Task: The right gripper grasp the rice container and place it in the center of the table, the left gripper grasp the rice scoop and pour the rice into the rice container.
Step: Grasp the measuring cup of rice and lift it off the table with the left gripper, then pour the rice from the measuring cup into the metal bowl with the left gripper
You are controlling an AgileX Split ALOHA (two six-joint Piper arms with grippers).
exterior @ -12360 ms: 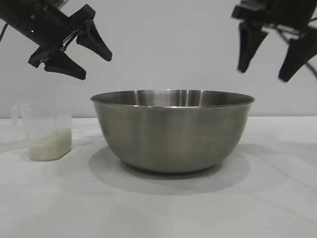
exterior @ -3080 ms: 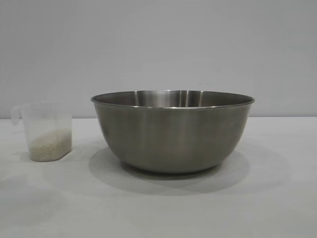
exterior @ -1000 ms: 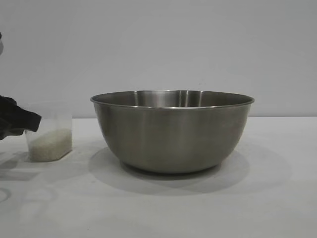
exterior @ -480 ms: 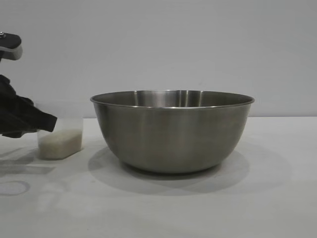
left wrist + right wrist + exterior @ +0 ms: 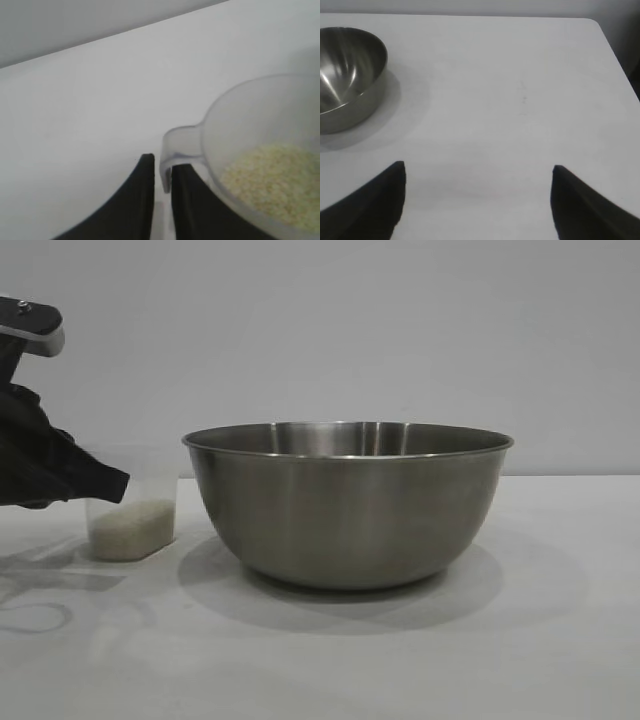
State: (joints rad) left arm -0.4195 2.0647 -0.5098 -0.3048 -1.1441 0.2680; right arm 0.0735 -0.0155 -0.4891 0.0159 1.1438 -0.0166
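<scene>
Bowl (image 5: 348,505) stands at the middle of the surface (image 5: 560,640). Left gripper (image 5: 162,200) has its fingers clenched on the scoop (image 5: 132,515) handle beside the bowl; lifting and pouring the rice (image 5: 272,175) remain. Right gripper (image 5: 477,200) hangs released, well apart.

The left gripper (image 5: 162,200) reaches in low from the left side of the scene. Its two black fingers (image 5: 137,200) are pinched close together. The right gripper (image 5: 477,200) hangs away on the right, and its fingers (image 5: 370,200) are spread wide apart.
</scene>
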